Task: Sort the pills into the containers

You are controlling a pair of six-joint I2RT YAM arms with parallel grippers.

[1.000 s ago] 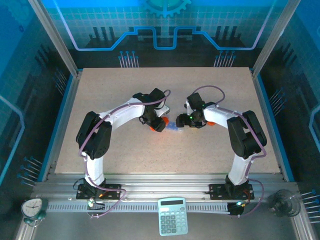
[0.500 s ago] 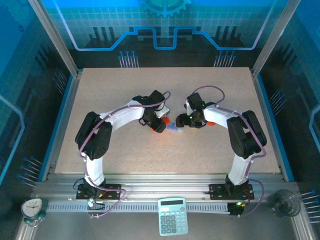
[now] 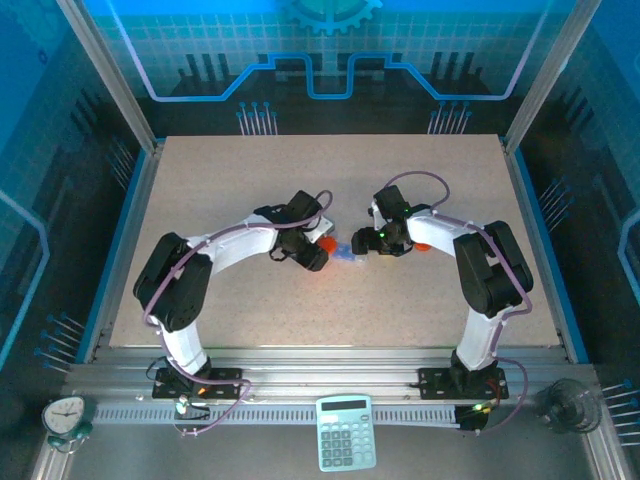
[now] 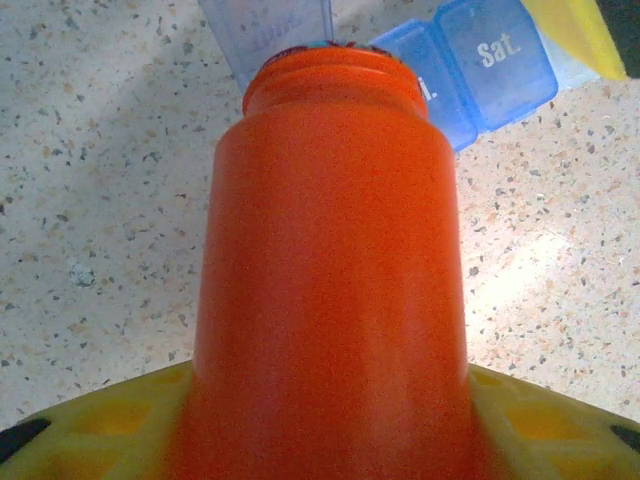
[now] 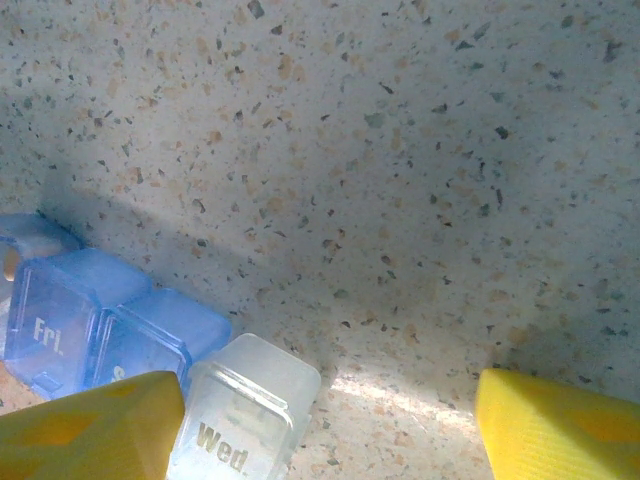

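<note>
left gripper (image 4: pixel 320 430) grips orange bottle (image 4: pixel 330 260) — mouth beside blue pill box (image 4: pixel 495 60).

Transl. plastic containers (image 4: pixel 497 55), matt speckled tbl (image 5: pixel 400 150)

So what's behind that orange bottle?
The blue pill box, its "Sat." compartment showing, and a paler translucent piece beside it. The orange bottle hides the box's middle.
</note>
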